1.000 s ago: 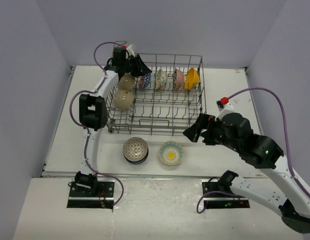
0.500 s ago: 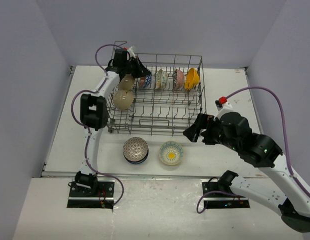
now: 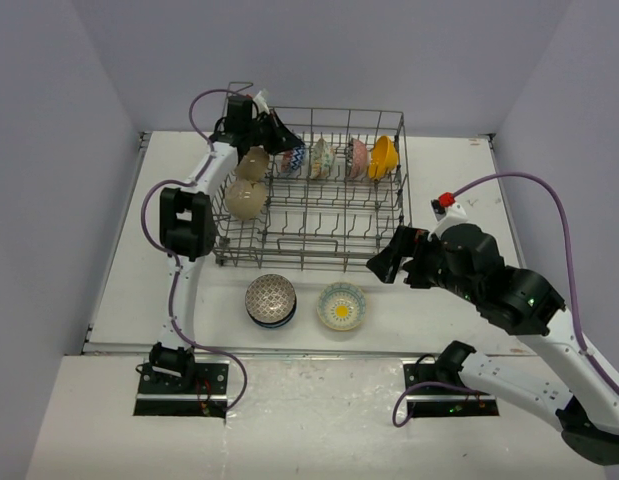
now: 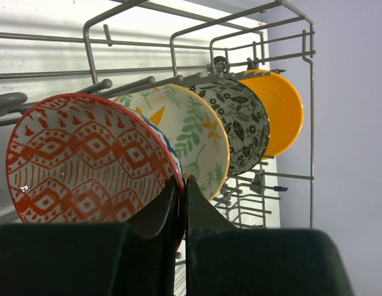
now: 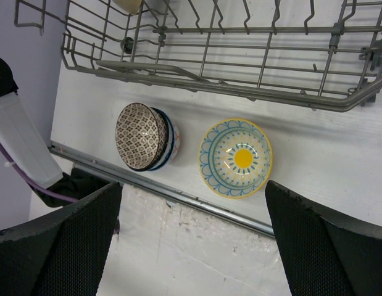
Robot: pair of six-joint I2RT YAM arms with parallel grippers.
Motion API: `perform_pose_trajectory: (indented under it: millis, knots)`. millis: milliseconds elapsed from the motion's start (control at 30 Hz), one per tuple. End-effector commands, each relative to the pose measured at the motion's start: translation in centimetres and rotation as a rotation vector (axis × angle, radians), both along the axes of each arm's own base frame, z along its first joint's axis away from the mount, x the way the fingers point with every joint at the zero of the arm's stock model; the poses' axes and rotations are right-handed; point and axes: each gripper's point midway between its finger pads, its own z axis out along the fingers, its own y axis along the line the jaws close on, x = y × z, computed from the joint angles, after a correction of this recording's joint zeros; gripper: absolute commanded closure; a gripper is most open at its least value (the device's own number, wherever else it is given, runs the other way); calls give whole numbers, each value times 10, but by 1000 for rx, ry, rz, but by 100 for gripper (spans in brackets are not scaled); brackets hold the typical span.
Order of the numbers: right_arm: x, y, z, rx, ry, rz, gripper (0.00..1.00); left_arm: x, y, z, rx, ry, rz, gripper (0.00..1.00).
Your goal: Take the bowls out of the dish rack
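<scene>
Red bowl (image 4: 86, 160) stood first in the row at the upper left of the rack (image 3: 319, 235). The left end effector (image 4: 182, 203) had just pinched its rim, so lifting could begin. The right end effector (image 3: 381, 266) hung wide open above the worktop (image 3: 459, 170).

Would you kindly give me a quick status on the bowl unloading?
Left gripper shut on rim of red-patterned ceramic bowl in grey wire dish rack. Right gripper open, empty, over table. Leaf-patterned bowl close behind.
</scene>
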Motion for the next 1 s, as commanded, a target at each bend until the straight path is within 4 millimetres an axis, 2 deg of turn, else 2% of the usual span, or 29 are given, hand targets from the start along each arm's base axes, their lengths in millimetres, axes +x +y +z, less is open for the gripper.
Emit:
perform_pose_trajectory:
  millis: [0,300,367,633,833,900,933,967]
  knots:
    - [6,-1,16,18,-46,-17,1,3,19,103,-110,-219,-27,100]
    - [11,2,21,15,-59,-13,1,-2,34,117,-111,-218,-4,100]
    - [12,3,20,9,-60,-11,1,-5,38,126,-119,-224,-3,100]
    - [15,7,18,-3,-49,-7,1,-19,32,148,-174,-251,-66,100]
    - [20,11,19,-19,-44,-3,1,-33,29,180,-203,-316,-100,100]
    - [24,9,22,-29,-53,-23,1,-42,25,197,-207,-349,-113,100]
    - [27,9,22,-37,-50,-34,1,-52,20,212,-204,-384,-129,100]
    - [29,7,24,-44,-51,-48,1,-57,17,217,-197,-394,-133,100]
